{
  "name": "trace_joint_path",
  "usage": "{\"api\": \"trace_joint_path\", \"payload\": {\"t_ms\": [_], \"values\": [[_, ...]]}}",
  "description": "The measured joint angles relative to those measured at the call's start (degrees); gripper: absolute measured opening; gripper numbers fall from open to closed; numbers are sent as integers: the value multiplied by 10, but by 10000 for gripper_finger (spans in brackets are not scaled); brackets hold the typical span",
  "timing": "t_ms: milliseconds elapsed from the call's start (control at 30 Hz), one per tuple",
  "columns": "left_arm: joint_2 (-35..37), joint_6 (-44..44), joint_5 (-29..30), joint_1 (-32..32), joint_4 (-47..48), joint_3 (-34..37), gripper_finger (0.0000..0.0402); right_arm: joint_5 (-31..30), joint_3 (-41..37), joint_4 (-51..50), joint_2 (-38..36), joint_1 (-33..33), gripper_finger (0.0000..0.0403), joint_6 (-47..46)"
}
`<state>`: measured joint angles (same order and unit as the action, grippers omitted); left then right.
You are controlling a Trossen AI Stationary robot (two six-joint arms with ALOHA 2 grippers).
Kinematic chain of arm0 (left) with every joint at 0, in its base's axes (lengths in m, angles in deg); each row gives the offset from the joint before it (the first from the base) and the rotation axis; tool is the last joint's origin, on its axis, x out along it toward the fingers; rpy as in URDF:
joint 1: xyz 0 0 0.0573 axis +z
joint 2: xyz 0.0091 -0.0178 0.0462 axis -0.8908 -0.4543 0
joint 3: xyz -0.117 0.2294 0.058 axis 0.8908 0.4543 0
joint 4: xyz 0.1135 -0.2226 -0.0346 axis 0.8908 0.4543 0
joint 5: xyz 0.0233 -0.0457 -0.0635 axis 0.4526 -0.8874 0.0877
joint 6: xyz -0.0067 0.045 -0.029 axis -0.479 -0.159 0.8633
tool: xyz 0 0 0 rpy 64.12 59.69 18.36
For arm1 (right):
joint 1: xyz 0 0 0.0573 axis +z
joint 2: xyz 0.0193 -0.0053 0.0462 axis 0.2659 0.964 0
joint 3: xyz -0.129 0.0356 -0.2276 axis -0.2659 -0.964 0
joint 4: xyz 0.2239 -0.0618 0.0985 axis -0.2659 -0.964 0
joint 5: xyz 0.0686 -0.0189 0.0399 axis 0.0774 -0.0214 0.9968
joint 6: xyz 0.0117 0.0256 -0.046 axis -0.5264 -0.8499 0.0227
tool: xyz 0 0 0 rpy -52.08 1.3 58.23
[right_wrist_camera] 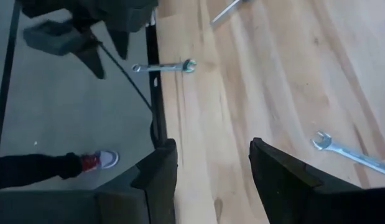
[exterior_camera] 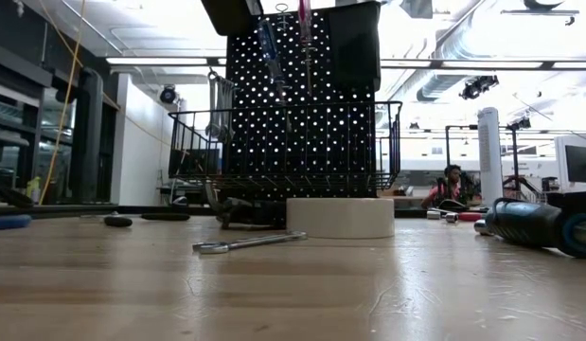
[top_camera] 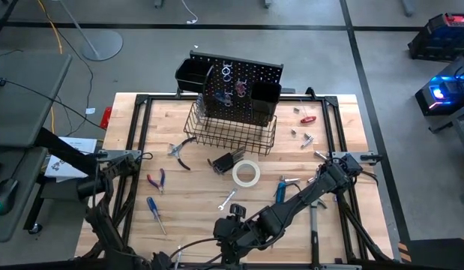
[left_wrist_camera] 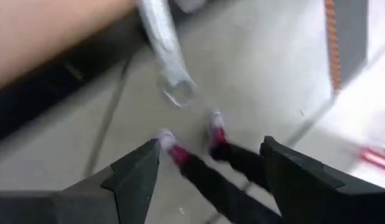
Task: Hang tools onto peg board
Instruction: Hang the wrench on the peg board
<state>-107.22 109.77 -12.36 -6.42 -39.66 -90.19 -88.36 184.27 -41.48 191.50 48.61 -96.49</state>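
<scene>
Silver wrench (exterior_camera: pixel 247 242) lies closest to the low camera, flat on the wood just in front of the white tape roll (exterior_camera: pixel 340 217), which itself sits in front of the peg board (exterior_camera: pixel 302 104). Peg board stands upright at the far edge of the table (top_camera: pixel 344 161), already carrying a few tools on its face; its wire basket (top_camera: pixel 232 129) juts toward the tape roll. Still loose on the table around the tape roll: pliers (top_camera: pixel 180 152), small red-handled pliers (top_camera: pixel 157 180), blue screwdriver (top_camera: pixel 154 211), more bits to the other side. Left gripper (left_wrist_camera: pixel 208 171) hangs off the table's near edge over the floor, fingers spread wide, nothing between them. Right gripper (right_wrist_camera: pixel 212 168) is raised at the near edge, jaws parted, empty, with a second wrench (right_wrist_camera: pixel 351 151) just ahead. Judgement: between hangs, no tool in hand; the next move calls for choosing a loose tool, probably a wrench, and descending squarely over its shaft.
</scene>
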Motion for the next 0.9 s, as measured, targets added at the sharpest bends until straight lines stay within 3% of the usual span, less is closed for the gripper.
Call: {"api": "trace_joint_path", "payload": {"t_ms": [200,333,900], "values": [[-39,8,-35,8,93,-48,266,2,0,-1,0,3,191,-7],[-41,3,-5,24,131,-54,266,2,0,-1,0,3,191,-21],[-74,3,-2,50,119,-58,266,9,0,-2,0,-18,191,-50]]}}
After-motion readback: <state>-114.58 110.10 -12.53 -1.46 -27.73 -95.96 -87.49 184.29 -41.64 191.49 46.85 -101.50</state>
